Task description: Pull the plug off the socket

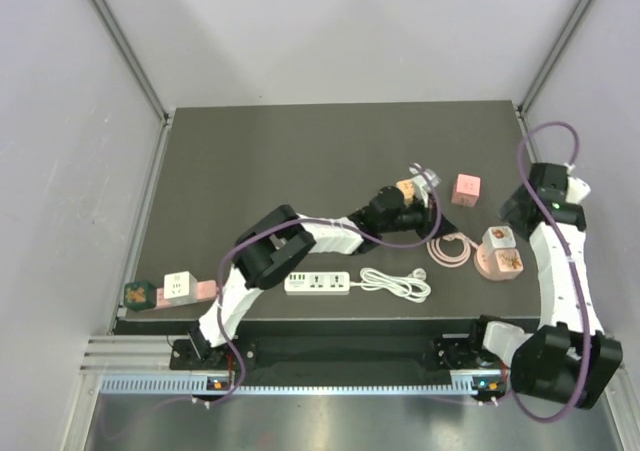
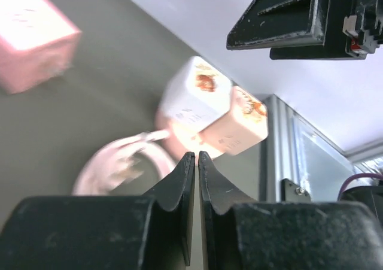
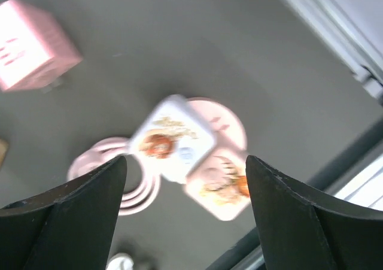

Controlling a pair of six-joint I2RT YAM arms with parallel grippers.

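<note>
A round pink socket base (image 1: 487,263) lies at the right of the table with a white cube plug (image 1: 498,237) and a peach cube plug (image 1: 506,261) on it. A coiled pink cable (image 1: 450,250) lies just left of it. My right gripper (image 1: 520,211) is open and empty, hovering above this cluster. In the right wrist view the white cube (image 3: 172,139) and the peach cube (image 3: 218,186) lie between the spread fingers of my right gripper (image 3: 185,157). My left gripper (image 1: 415,206) is above the back edge of the coil. In the left wrist view it (image 2: 196,155) is shut on nothing and points at the white cube (image 2: 194,99).
A loose pink cube (image 1: 465,189) lies behind the cluster. A white power strip (image 1: 318,283) with a white cable (image 1: 395,283) lies at the front centre. A green cube (image 1: 138,293), a white cube (image 1: 177,287) and a pink strip (image 1: 205,289) sit at the front left edge.
</note>
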